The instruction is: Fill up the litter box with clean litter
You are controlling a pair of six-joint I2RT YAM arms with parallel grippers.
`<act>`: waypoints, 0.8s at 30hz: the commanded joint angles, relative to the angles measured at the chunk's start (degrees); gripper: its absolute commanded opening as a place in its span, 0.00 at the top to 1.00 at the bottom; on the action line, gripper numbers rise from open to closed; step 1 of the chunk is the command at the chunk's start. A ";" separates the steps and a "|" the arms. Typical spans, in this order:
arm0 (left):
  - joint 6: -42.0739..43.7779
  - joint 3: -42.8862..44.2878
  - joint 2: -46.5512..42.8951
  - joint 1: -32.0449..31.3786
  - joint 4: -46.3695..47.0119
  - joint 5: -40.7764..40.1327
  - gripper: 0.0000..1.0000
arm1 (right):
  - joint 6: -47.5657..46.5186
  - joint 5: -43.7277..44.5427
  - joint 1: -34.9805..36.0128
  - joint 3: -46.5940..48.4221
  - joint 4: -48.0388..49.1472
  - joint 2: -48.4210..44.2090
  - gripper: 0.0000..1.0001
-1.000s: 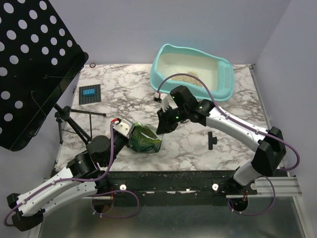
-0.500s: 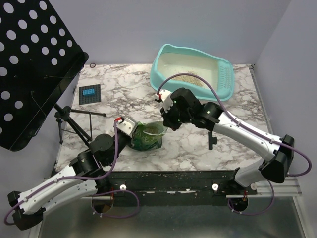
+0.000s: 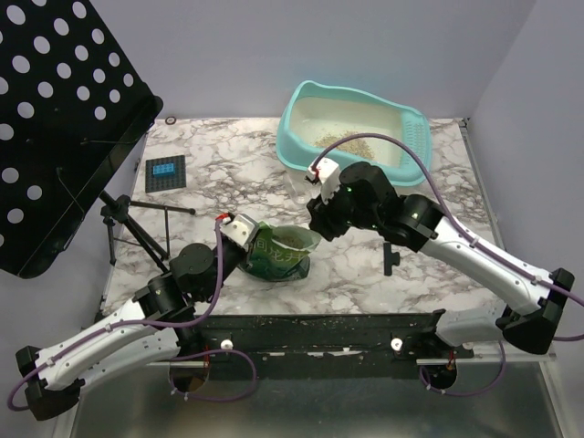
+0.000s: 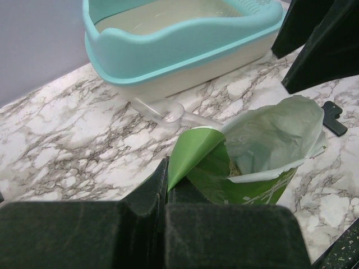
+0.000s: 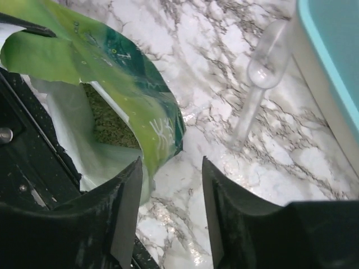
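While left end effector [image 4: 166, 190] sat pressed together, pinching rim flap of green bag [image 3: 278, 255], bag stood open-mouthed at 6 o'clock of worktop [image 3: 219, 173]. Also listed: right end effector [image 5: 171, 162], fingers spread, nothing between, just at 2 o'clock of bag; litter box [image 3: 290, 137], 1 o'clock corner of worktop; clean litter [image 3: 349, 144], loose tan pile on box floor; clear scoop [image 4: 175, 115], flat on worktop, just beside box at its 7 o'clock.
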 commanded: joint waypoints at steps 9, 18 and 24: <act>-1.16 1.18 -1.60 0.35 1.86 -0.31 1.00 | 16.65 -1.03 -0.43 4.91 -10.47 -2.84 0.37; -0.99 1.44 -1.52 0.35 1.34 0.48 1.00 | 3.92 -11.15 -0.43 -20.91 11.57 -21.11 0.26; -1.16 1.44 -1.96 0.35 1.07 0.40 1.00 | -2.06 -15.71 -0.43 -34.10 24.39 -25.42 0.22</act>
